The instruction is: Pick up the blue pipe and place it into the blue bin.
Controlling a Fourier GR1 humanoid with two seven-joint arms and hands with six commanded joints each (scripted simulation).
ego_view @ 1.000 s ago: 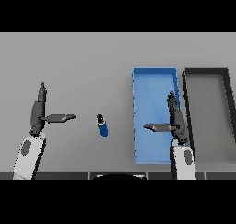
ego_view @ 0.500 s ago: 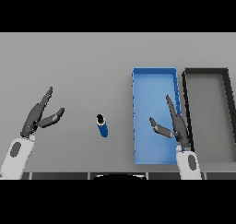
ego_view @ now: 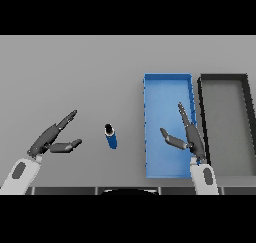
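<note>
The blue pipe (ego_view: 110, 136) stands upright on the grey table (ego_view: 75, 77), just left of the blue bin (ego_view: 167, 84), not in it. No hand holds it, so the job has hardly begun. The left hand (ego_view: 50, 139) is left of the pipe, fingers spread wide. The right hand (ego_view: 187, 137) seems to hang over the bin, fingers loose. The pipe must be grabbed and dropped in. A dark bin (ego_view: 224, 79) sits right of the blue one.

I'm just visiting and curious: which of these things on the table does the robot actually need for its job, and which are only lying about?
Needed for the job:
blue pipe, standing upright on the table between the hands
blue bin, where the pipe goes
left hand and right hand, both open

Just lying about:
dark bin, right beside the blue one
</note>
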